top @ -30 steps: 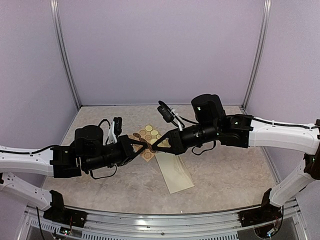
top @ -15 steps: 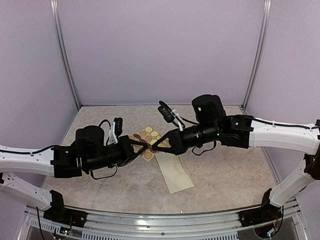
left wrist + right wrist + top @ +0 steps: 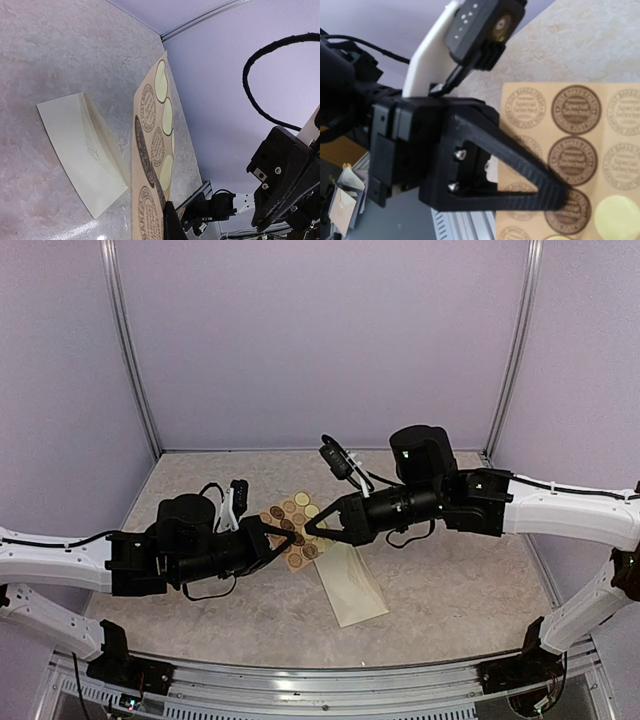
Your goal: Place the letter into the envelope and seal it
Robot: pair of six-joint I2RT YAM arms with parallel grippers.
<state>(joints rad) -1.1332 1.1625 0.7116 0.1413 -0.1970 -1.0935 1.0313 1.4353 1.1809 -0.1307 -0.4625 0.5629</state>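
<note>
The cream envelope (image 3: pixel 352 590) lies flat on the table just right of centre, with a fold across it in the left wrist view (image 3: pixel 75 145). No letter shows in any view. My left gripper (image 3: pixel 290 537) is shut on the near edge of the tan sticker card (image 3: pixel 300 510), which stands edge-on in front of its finger (image 3: pixel 172 227). The card (image 3: pixel 150 150) carries brown round stickers and pale bare circles. My right gripper (image 3: pixel 308 530) is shut, tip to tip with the left one at the card; whether it pinches a sticker is hidden. The right wrist view shows the left gripper's triangular finger (image 3: pixel 530 165) resting on the card (image 3: pixel 570 110).
The marbled table (image 3: pixel 450 580) is boxed in by lilac walls on three sides, with an aluminium rail (image 3: pixel 320 675) along the near edge. The right arm's black body (image 3: pixel 285 175) hangs close beside the card.
Both arms and the sticker card have drifted a little to the right. The right gripper's tip has lifted slightly off the card. The envelope has not moved.
</note>
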